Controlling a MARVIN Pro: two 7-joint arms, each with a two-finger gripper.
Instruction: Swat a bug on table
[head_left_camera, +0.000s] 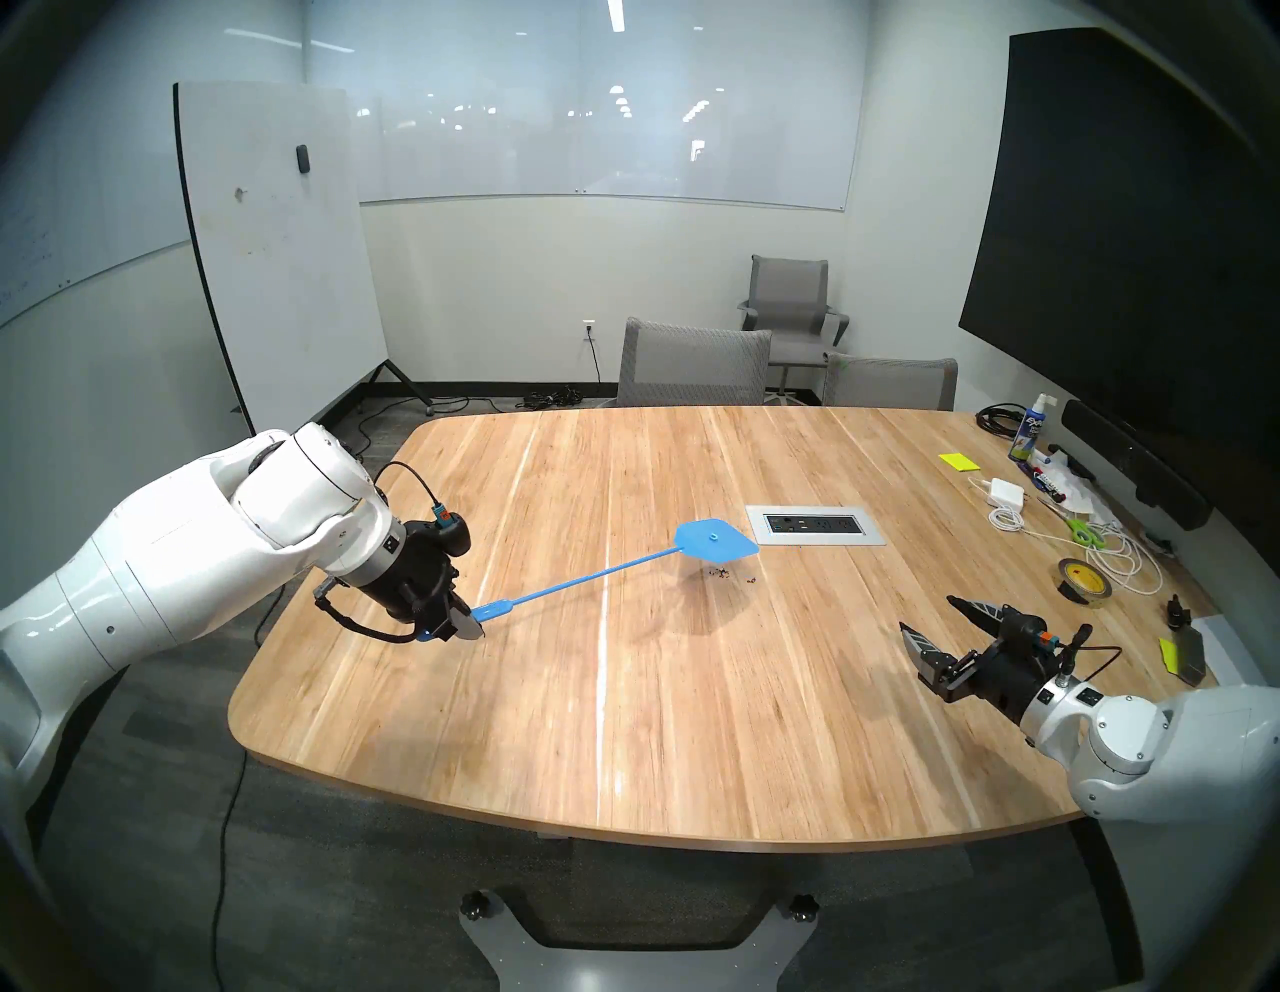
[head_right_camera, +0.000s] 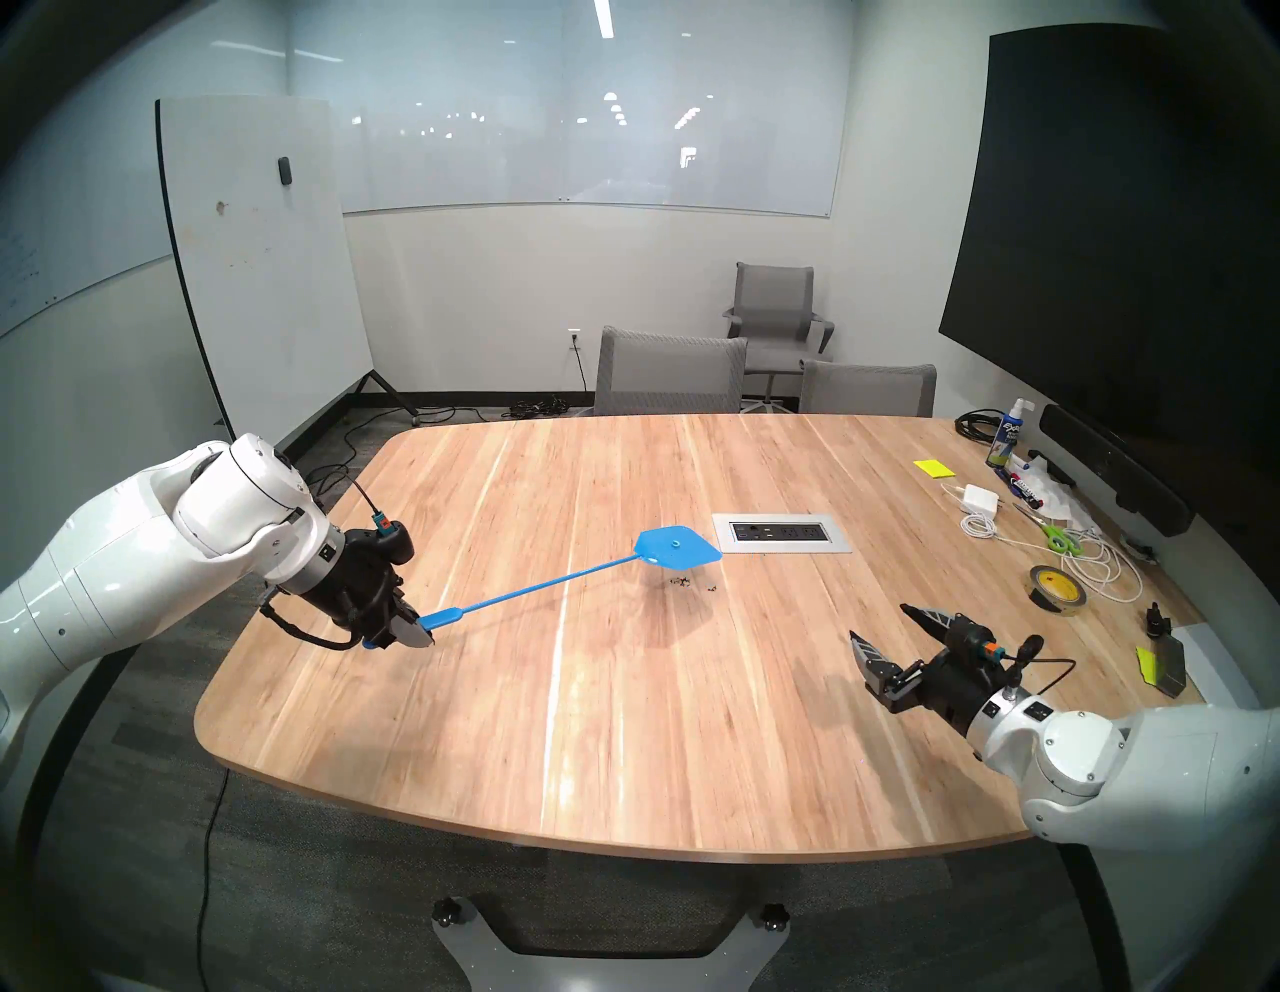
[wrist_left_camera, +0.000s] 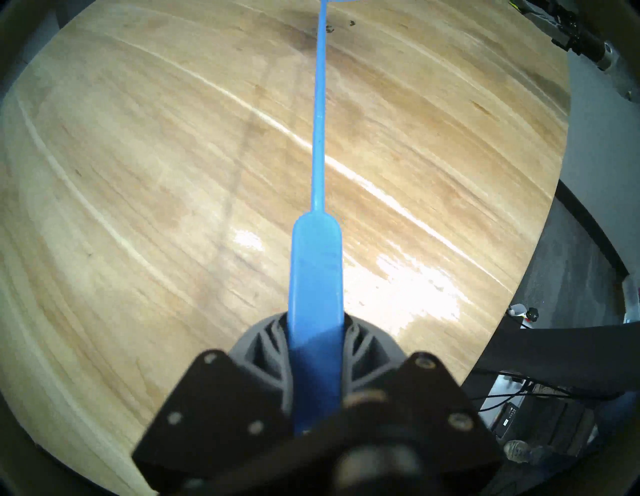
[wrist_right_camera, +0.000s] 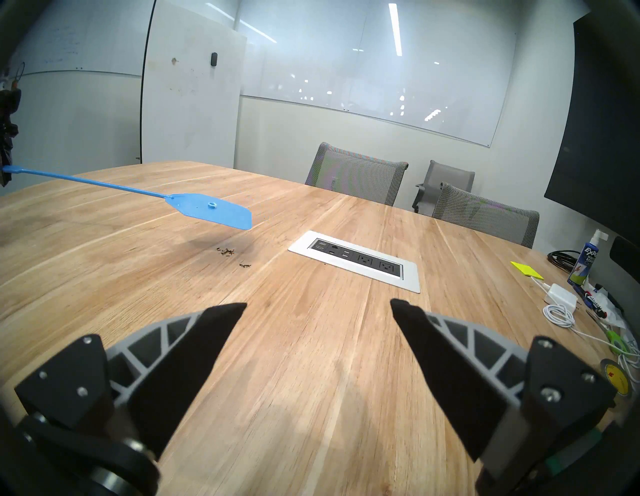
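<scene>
- The bug (wrist_right_camera: 227, 252), a cluster of dark crumbs, lies on the table (head_left_camera: 623, 727) near the power outlet panel (head_left_camera: 814, 526).
- The blue fly swatter (head_left_camera: 713, 541) hovers head over it, clear of the wood, long axis running back to the left gripper (head_left_camera: 463, 625).
- Left jaws clench the handle; the right gripper (head_left_camera: 928, 623) idles, jaws spread, empty.

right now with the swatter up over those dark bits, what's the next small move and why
Probably a quick downward flick of the left gripper: it grips the blue swatter by the handle, with the head hanging above the table, apparently just over the bug. The right gripper stands open, clear.
</scene>
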